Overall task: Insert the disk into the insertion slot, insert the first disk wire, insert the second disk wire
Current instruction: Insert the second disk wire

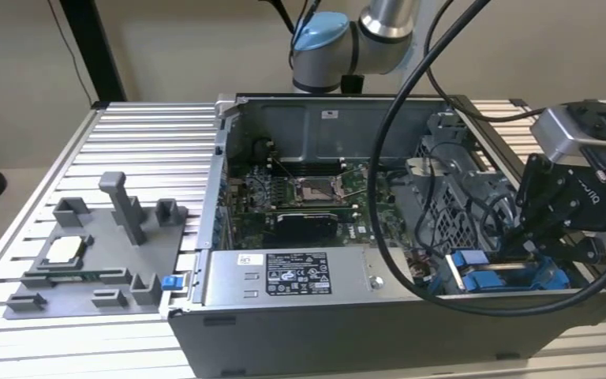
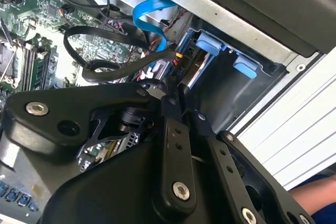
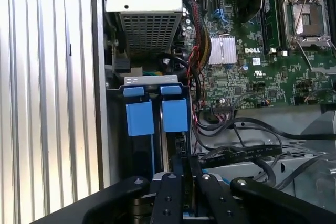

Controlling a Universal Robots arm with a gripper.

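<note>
The disk [image 2: 198, 71] sits in the insertion slot [image 3: 152, 81] at the case's front corner, on the exterior view's right. Its blue carrier [image 3: 175, 115] [image 1: 482, 278] shows at the bay mouth. A flat blue wire [image 2: 149, 17] curves down to a connector at the disk's end, beside a plug with red and yellow leads [image 2: 179, 59]. My gripper [image 2: 172, 94] [image 3: 186, 163] [image 1: 516, 246] reaches into the bay. It is shut on the dark connector of a disk wire at the disk's end.
The grey labelled power-supply box [image 1: 293, 276] lies along the case front beside the bay. The motherboard [image 1: 303, 197] and loose black cables [image 3: 247, 153] fill the case middle. A grey fixture plate [image 1: 92, 253] stands on the slatted table. Part of a person [image 2: 315, 203] is close by.
</note>
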